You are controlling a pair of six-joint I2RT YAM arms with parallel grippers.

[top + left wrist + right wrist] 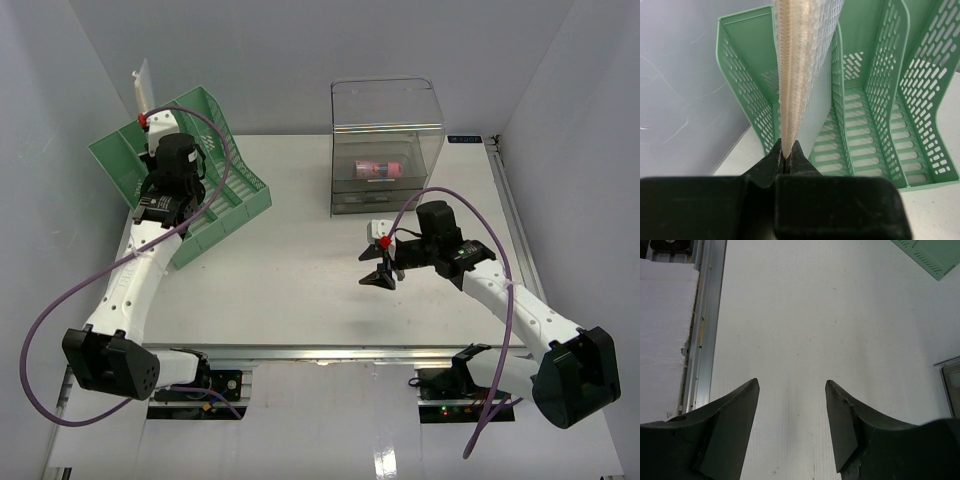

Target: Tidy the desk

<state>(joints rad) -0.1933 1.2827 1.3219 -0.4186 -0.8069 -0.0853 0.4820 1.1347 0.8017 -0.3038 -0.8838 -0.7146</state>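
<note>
My left gripper (148,118) is shut on a thin translucent mesh zip pouch (143,88), held upright on edge above the left end of a green slotted file rack (215,175). In the left wrist view the pouch's beige zipper edge (790,75) rises from the closed fingertips (786,152), in front of the rack's left slots (865,100). My right gripper (382,272) is open and empty, low over the bare white desk (300,290); its two fingers (740,410) point left across the desk.
A clear plastic drawer box (386,145) stands at the back centre with a pink object (378,167) inside. Its corner shows in the right wrist view (951,385), as does a corner of the green rack (930,255). Grey walls enclose the desk.
</note>
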